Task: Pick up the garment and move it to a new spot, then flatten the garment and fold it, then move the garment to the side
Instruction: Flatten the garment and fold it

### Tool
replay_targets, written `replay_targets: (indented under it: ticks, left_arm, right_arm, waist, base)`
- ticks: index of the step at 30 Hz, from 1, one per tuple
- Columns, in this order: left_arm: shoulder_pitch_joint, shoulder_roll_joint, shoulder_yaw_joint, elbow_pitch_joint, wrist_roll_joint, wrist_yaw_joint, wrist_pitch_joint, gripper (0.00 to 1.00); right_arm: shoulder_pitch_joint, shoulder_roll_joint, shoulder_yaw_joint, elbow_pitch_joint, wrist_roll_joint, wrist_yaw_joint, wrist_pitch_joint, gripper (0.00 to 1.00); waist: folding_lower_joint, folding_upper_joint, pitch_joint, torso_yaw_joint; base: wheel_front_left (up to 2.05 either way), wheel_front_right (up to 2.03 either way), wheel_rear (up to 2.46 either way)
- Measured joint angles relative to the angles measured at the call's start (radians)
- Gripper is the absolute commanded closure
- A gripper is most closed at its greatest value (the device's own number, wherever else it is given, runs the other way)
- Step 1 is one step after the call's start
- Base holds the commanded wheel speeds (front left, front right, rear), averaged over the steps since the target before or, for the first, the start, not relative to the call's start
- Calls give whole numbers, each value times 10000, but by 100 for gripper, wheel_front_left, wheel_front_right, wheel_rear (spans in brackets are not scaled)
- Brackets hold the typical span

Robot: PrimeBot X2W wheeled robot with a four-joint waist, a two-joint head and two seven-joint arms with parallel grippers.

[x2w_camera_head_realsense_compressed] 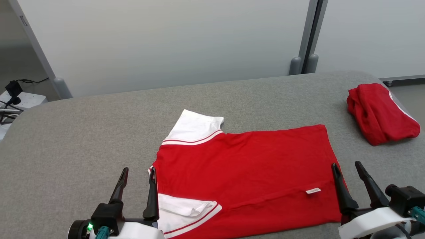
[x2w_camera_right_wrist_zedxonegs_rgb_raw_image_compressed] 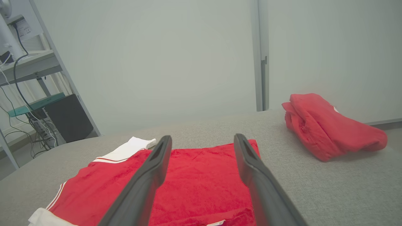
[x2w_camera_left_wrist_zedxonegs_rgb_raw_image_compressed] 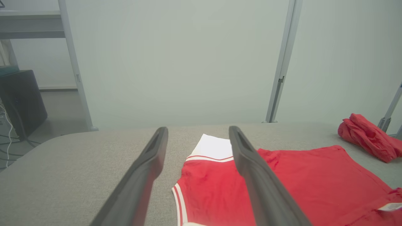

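A red garment (x2w_camera_head_realsense_compressed: 245, 169) with white, red-striped sleeves lies flat on the grey table (x2w_camera_head_realsense_compressed: 83, 142), collar end to the left and hem to the right. It also lies under both wrist views, garment (x2w_camera_left_wrist_zedxonegs_rgb_raw_image_compressed: 298, 185) and garment (x2w_camera_right_wrist_zedxonegs_rgb_raw_image_compressed: 201, 179). My left gripper (x2w_camera_head_realsense_compressed: 138, 173) stands open at the garment's left edge, its right finger over the shoulder near the near sleeve. My right gripper (x2w_camera_head_realsense_compressed: 347, 168) stands open at the garment's right hem, left finger over the red cloth, right finger over bare table. Nothing sits between either pair of fingers.
A second red garment (x2w_camera_head_realsense_compressed: 380, 113), bundled, lies at the table's far right edge. Pale partition walls (x2w_camera_head_realsense_compressed: 166, 43) close the back. A power strip with cables (x2w_camera_head_realsense_compressed: 15, 99) sits off the table's left side. Bare tabletop stretches left of and behind the flat garment.
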Motion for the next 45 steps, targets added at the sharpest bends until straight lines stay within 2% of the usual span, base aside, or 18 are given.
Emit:
replay_targets:
  ticks: [11,16,22,29,37,45]
  left_arm:
    - [168,-408,717,449,456,-487,0,0]
    - [-602,-431,813,1158,474,-803,0,0]
    - [-2245,-525,834,2454,395,-1154,69,0]
    - [-4935,-662,715,4266,259,-1496,1154,0]
    - [-8364,-748,491,7053,259,-1595,2370,0]
    - [-10801,-763,395,9168,259,-1814,3035,0]
  right_arm:
    - [148,-90,190,-230,94,0,0,0]
    - [133,-115,249,-236,153,0,0,0]
    - [92,-192,395,-238,196,0,0,0]
    - [-357,-439,443,-318,349,0,0,0]
    - [-1266,-527,558,-596,437,0,0,0]
    - [-1931,-589,554,-754,439,0,0,0]
  waist:
    - [0,0,109,-407]
    - [0,0,391,-587]
    - [0,0,898,-824]
    - [0,0,1831,-950]
    - [0,0,3439,-933]
    - [0,0,4806,-979]
  base:
    - [0,0,0]
    - [0,0,0]
    - [0,0,0]
    - [0,0,0]
    - [0,0,0]
    - [0,0,0]
